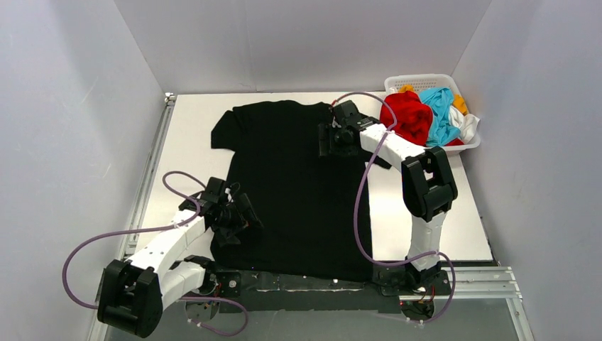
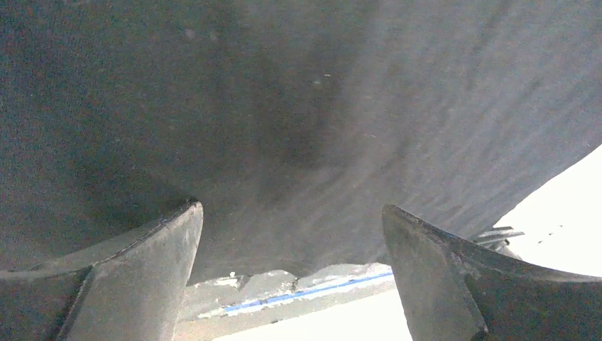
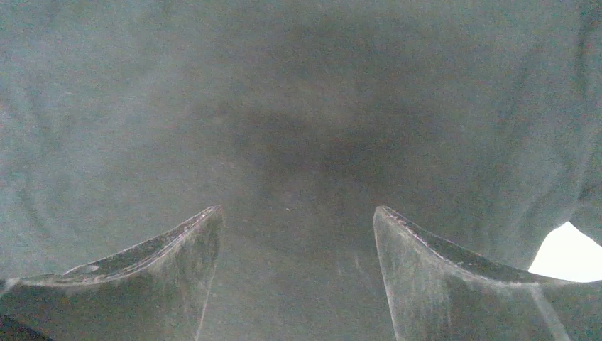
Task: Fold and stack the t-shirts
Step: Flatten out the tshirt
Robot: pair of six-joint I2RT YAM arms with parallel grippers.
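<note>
**Both grippers open over the spread black shirt**

The black t-shirt (image 1: 298,185) lies flat on the white table (image 1: 192,121), its hem at the near edge. The left gripper (image 1: 243,219) hangs over its near left side, jaws wide apart and empty. The right gripper (image 1: 331,135) is over the far right shoulder, jaws likewise spread, holding nothing. A red shirt (image 1: 408,114), light blue shirt (image 1: 440,117), white shirt (image 1: 468,126) and orange-yellow shirt (image 1: 461,104), 4 in all, sit bunched in the basket (image 1: 419,79) at the far right corner.

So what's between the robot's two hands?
Only the black t-shirt, spread flat, lies between the left hand and the right hand. The top view shows it.
</note>
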